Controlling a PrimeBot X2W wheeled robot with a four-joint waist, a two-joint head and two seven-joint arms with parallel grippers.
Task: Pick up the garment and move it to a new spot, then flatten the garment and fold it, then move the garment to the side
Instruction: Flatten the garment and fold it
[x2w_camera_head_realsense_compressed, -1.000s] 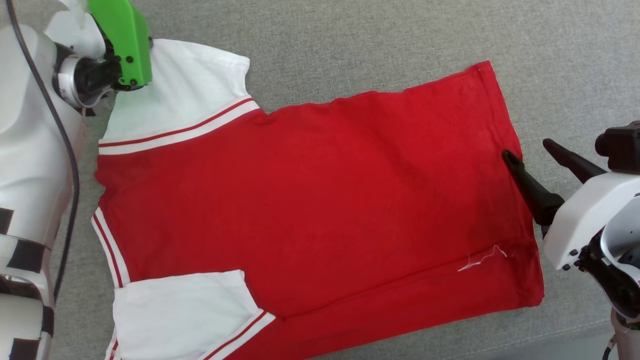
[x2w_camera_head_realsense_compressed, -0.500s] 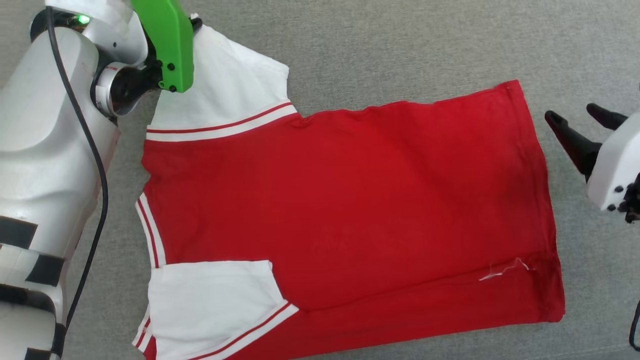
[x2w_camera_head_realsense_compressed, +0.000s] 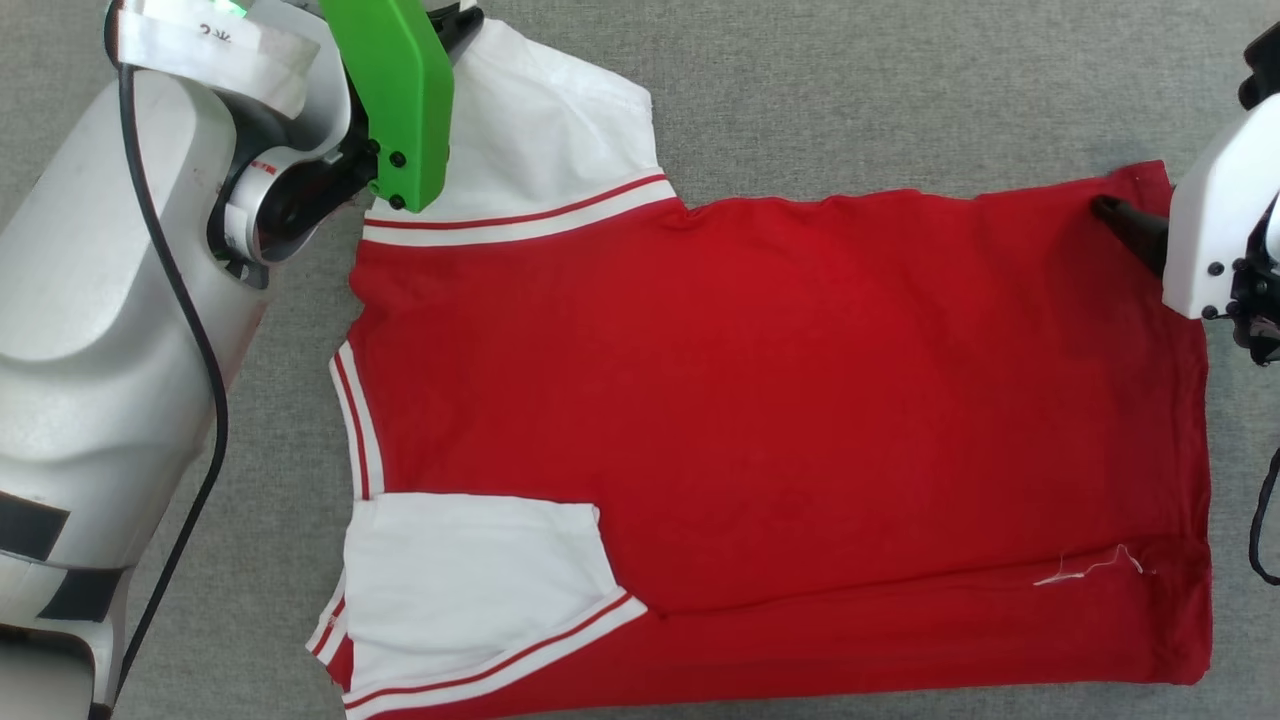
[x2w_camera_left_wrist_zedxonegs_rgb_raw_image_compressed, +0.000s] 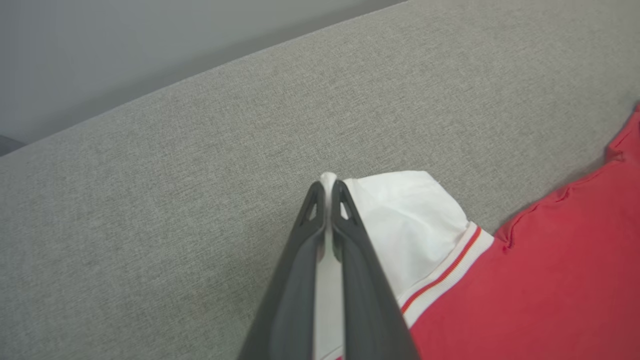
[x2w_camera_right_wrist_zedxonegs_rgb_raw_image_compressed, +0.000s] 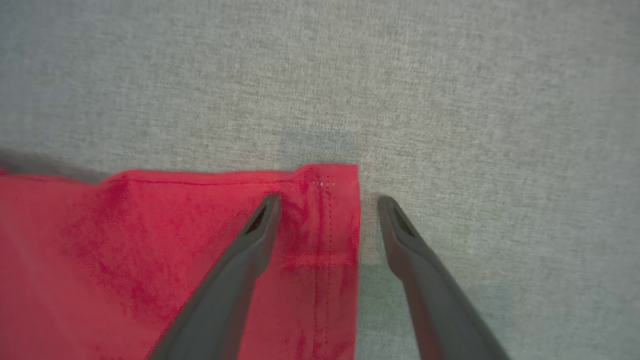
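The garment (x2w_camera_head_realsense_compressed: 780, 400), a red T-shirt with white sleeves and striped trim, lies with its near side and near sleeve folded in over the body, on the grey fabric surface, collar to the left and hem to the right. My left gripper (x2w_camera_head_realsense_compressed: 455, 22), under its green cover, is shut on the edge of the far white sleeve (x2w_camera_left_wrist_zedxonegs_rgb_raw_image_compressed: 410, 220). White cloth shows pinched between the tips of the left gripper (x2w_camera_left_wrist_zedxonegs_rgb_raw_image_compressed: 327, 186). My right gripper (x2w_camera_right_wrist_zedxonegs_rgb_raw_image_compressed: 330, 200) is open at the hem's far corner (x2w_camera_right_wrist_zedxonegs_rgb_raw_image_compressed: 330, 220), one finger over the red cloth and the other over the grey surface. One dark finger (x2w_camera_head_realsense_compressed: 1125, 222) shows at that corner.
The grey fabric surface (x2w_camera_head_realsense_compressed: 900, 90) stretches beyond the shirt on the far side. Its far edge (x2w_camera_left_wrist_zedxonegs_rgb_raw_image_compressed: 210, 75) shows in the left wrist view, with a plain grey wall behind. My left arm's white body and black cable (x2w_camera_head_realsense_compressed: 190, 330) stand beside the collar.
The whole picture has shifted, so the camera moved. My right gripper went from the middle of the hem to its far corner, still open. The left gripper stays shut on the sleeve.
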